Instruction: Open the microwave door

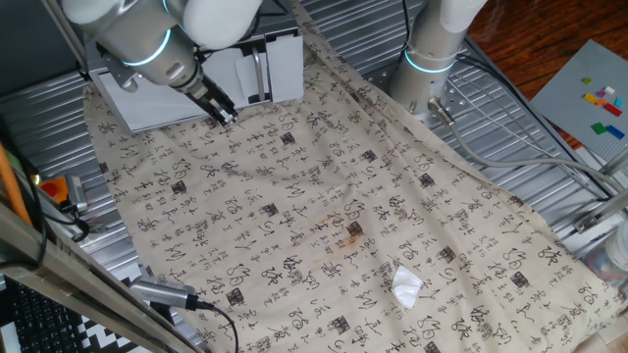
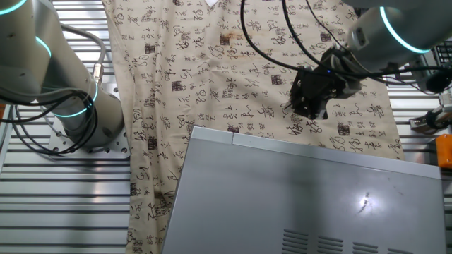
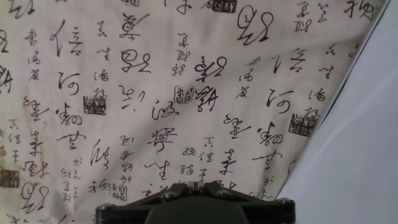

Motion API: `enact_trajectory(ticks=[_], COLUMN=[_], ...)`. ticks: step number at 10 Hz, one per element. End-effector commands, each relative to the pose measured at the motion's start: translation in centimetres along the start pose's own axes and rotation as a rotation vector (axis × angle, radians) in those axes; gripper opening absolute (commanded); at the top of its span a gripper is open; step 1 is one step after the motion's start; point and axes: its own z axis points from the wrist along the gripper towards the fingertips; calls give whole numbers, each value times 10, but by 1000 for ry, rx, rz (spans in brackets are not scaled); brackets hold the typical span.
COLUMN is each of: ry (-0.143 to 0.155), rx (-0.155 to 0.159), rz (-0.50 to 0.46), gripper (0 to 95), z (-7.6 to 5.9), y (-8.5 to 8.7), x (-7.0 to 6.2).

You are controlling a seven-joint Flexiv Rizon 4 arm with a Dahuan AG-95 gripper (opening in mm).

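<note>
Pincer (image 1: 222, 112) pressed together, over cloth (image 1: 324, 216), just beside microwave door (image 1: 167, 93)

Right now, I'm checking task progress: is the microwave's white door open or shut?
Cannot tell. The robot arm hides much of the broad white microwave door; a dark vertical strip shows, but no cavity.

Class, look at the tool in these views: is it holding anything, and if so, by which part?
Nothing is held. The tool hangs over the printed cloth beside the microwave door, its fingers closed together with nothing between them.
</note>
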Motion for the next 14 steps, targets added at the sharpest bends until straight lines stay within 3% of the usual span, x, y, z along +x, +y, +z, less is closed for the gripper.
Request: enact_trajectory(ticks=[1,6,8,10,14], ry=[-2,5,14,24,25], rx=[-2,-1,27,21,25], rz=[-3,-9,-27,-50,-53], gripper=[0,0,0,0,0], z=[-1,-1,2,6,17], y=[-2,-2,-12,-32,-39], x=[1,1,13,34,56])
